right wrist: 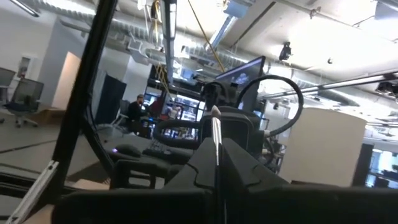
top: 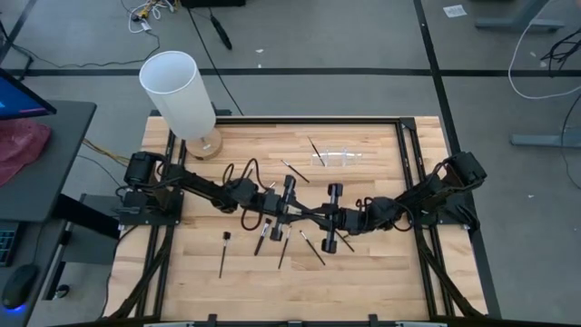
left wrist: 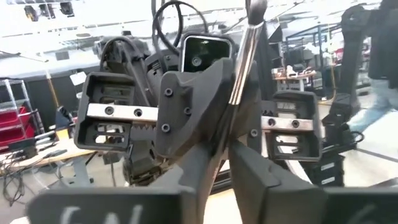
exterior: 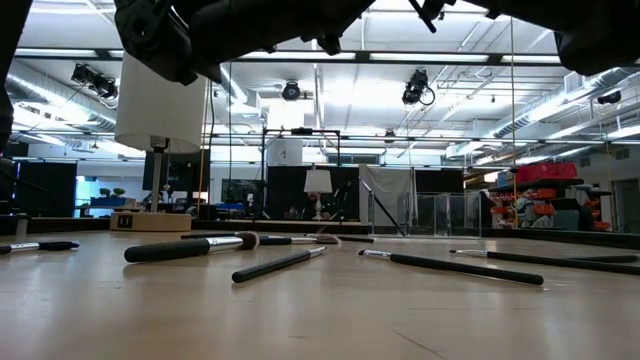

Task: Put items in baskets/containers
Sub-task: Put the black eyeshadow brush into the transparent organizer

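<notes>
My right gripper (top: 320, 218) is closed on 1 makeup brush (right wrist: 216, 134) above mid-bench, facing my left gripper (top: 292, 212), which is partly open around the same brush (left wrist: 241, 68). The clear holder (top: 340, 156) stands near the bench's far edge, well apart. Risk: releasing before the other grip is secure would drop the brush among those lying below.

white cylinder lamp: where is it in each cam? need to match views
High view: white cylinder at upper left, by the table's far left corner.
Low view: left side, behind the brushes.
Left wrist view: not in it.
Right wrist view: probably the pale block at right.
Shared landmark: its wooden base, seen in the high and low views.
</notes>
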### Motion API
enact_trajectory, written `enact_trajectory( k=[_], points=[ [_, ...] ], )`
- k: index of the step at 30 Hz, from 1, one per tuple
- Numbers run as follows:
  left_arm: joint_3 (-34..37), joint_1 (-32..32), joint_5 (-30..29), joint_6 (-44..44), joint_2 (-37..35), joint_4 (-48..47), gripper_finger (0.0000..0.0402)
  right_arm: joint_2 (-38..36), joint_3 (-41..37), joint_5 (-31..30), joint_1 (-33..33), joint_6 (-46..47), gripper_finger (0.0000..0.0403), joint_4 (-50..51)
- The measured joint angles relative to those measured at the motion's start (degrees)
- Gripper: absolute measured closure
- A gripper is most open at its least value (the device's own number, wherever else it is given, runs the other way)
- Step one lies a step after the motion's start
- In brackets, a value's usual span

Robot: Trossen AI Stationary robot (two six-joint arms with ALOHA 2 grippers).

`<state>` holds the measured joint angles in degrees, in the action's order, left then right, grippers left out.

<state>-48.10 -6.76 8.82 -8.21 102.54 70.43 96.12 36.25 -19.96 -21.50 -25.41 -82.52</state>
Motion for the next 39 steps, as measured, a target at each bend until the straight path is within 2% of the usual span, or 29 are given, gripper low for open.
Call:
enact_trajectory(
  k=[5, 9, 12, 17, 19, 23, 35, 39],
  points=[
    [0.0, 0.0, 2.3, 0.0, 0.0, 0.4, 0.0278, 0.0, 0.0, 0.0, 0.0, -0.4, 0.0395, 0.3],
    [0.0, 0.0, 1.9, 0.0, 0.0, 1.1, 0.027, 0.0, 0.0, 0.0, 0.0, -0.4, 0.0395, 0.1],
    [0.0, 0.0, 1.4, 0.0, 0.0, 1.9, 0.0289, 0.0, 0.0, 0.0, 0.0, -0.5, 0.0395, -0.3],
    [0.0, 0.1, 1.4, 0.0, 0.0, 3.0, 0.0369, -0.1, 0.0, 0.0, 0.0, -0.5, 0.0394, -0.4],
    [0.0, 0.0, 1.8, -0.2, 0.0, 3.1, 0.0388, -0.1, 0.1, 0.0, 0.0, -0.3, 0.0394, -0.2],
    [0.0, -0.1, 2.1, -0.1, 0.0, 2.8, 0.0384, -0.1, 0.1, -1.4, -0.4, -0.6, 0.0394, 0.4],
    [0.0, -0.5, 2.7, 0.1, -0.1, -2.7, 0.0401, 0.0, 0.0, -13.7, -6.4, -2.1, 0.0394, 4.1],
    [0.0, -0.5, 2.7, 0.0, -0.2, -3.1, 0.0401, 0.1, 0.0, -16.1, -7.5, -3.0, 0.0394, 4.1]
  ],
)
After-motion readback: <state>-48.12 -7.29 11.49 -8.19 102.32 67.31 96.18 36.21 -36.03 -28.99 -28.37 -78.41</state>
